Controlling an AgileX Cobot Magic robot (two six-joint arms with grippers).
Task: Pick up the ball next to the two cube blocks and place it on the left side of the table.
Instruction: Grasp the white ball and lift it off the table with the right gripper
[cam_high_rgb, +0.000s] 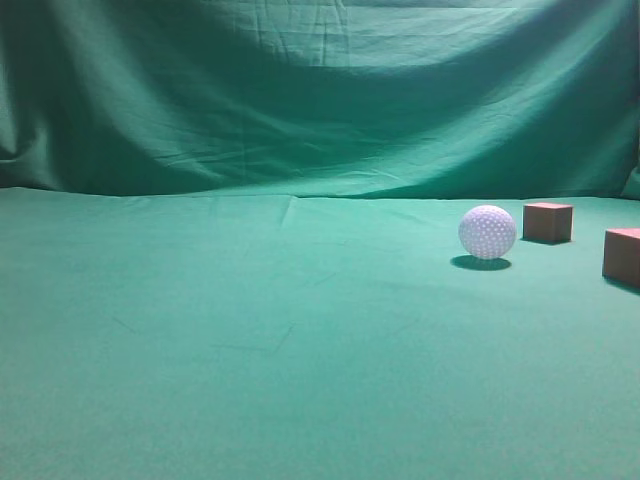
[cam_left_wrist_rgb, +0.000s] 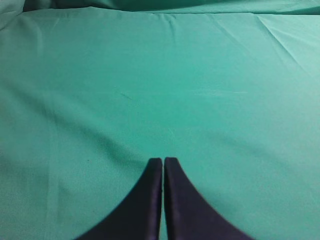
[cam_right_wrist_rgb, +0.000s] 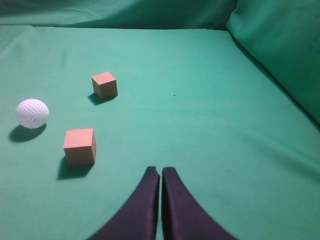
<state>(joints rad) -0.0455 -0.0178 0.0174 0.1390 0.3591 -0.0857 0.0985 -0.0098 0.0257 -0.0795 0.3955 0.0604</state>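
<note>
The white dimpled ball (cam_high_rgb: 487, 231) rests on the green table (cam_high_rgb: 250, 340) at the right, just left of two reddish-brown cubes: one behind it (cam_high_rgb: 547, 221), one at the right edge (cam_high_rgb: 622, 256). In the right wrist view the ball (cam_right_wrist_rgb: 32, 113) lies at the far left, with one cube (cam_right_wrist_rgb: 104, 84) beyond and one cube (cam_right_wrist_rgb: 79, 145) nearer. My right gripper (cam_right_wrist_rgb: 160, 170) is shut and empty, to the right of the nearer cube. My left gripper (cam_left_wrist_rgb: 163, 160) is shut and empty over bare cloth. Neither gripper shows in the exterior view.
A draped green backdrop (cam_high_rgb: 320, 90) rises behind the table. A fold of the same cloth (cam_right_wrist_rgb: 280, 45) stands at the right in the right wrist view. The left wrist view shows only green cloth (cam_left_wrist_rgb: 150, 90).
</note>
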